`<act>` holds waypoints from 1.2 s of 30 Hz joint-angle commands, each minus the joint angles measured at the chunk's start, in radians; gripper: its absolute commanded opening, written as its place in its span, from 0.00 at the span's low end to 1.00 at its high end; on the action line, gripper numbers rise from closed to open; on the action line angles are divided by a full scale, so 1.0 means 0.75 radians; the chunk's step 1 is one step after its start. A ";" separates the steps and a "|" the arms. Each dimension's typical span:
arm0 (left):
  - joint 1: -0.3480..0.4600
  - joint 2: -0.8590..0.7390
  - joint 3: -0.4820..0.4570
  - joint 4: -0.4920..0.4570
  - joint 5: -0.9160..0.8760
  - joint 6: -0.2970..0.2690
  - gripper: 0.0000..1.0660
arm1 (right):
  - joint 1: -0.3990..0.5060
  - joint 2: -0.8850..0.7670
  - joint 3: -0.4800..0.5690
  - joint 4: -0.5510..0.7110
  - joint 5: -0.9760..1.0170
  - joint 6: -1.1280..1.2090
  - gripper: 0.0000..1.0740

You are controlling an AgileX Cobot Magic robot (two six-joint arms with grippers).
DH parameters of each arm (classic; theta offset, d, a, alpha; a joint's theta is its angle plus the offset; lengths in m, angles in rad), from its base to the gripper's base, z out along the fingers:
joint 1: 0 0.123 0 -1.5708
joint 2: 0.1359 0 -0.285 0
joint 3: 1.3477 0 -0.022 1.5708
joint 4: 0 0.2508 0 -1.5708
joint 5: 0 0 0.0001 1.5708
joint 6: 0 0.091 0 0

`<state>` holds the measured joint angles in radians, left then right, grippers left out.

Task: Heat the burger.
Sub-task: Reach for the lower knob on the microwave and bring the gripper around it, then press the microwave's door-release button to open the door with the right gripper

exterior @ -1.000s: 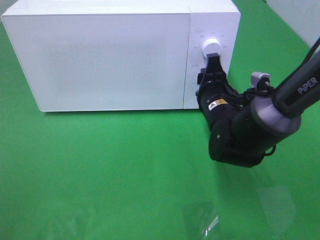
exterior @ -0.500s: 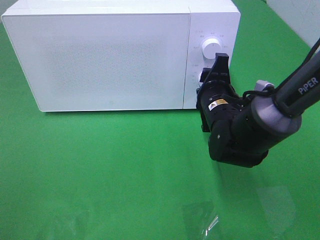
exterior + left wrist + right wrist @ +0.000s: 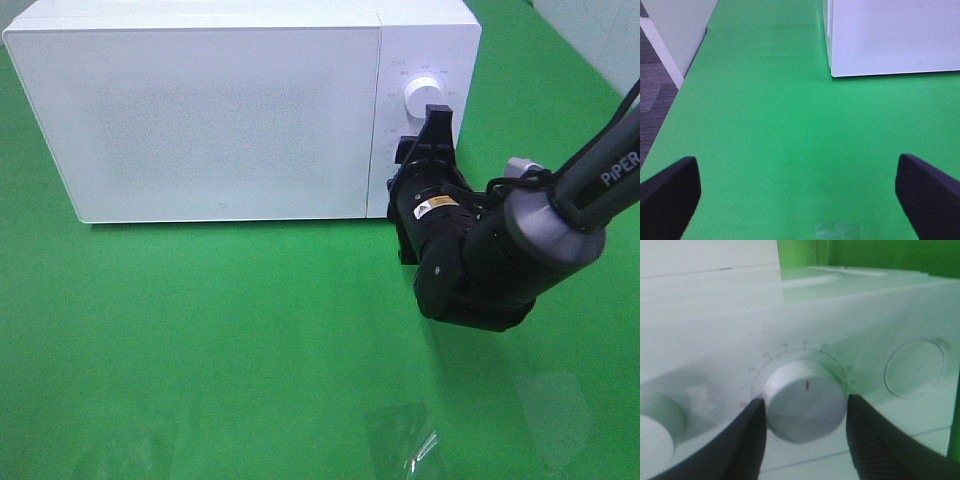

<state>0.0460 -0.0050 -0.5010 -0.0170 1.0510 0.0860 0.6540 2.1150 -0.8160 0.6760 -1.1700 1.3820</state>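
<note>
The burger is out of view. The white microwave (image 3: 220,120) stands at the back with its door closed. My right gripper (image 3: 432,125) reaches to the control panel just below the upper dial (image 3: 418,95). In the right wrist view, the right gripper (image 3: 805,412) has its black fingers (image 3: 747,450) close on both sides of the lower dial (image 3: 805,397), which carries a red mark. The blur hides whether they still press on it. My left gripper (image 3: 800,197) hangs open over bare green cloth, nothing between its pads.
A green cloth (image 3: 200,340) covers the table. A round button (image 3: 915,367) sits beside the gripped dial. The table's left edge and grey floor (image 3: 655,100) show in the left wrist view. A crumpled clear wrapper (image 3: 410,440) lies at the front.
My right gripper has twisted slightly at the dial, its fingertips swinging a little to the right. The microwave has not moved.
</note>
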 commanded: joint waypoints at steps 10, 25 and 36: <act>0.001 -0.032 0.003 -0.001 -0.017 0.003 0.92 | -0.003 -0.147 0.123 -0.067 0.032 -0.288 0.61; 0.001 -0.032 0.003 -0.001 -0.017 0.003 0.92 | -0.004 -0.461 0.364 -0.304 0.248 -0.912 0.61; 0.001 -0.032 0.003 -0.001 -0.017 0.003 0.92 | -0.004 -0.700 0.379 -0.293 0.711 -1.636 0.65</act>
<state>0.0460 -0.0050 -0.5010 -0.0170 1.0510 0.0860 0.6530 1.6400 -0.5340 0.4660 -0.7310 0.2870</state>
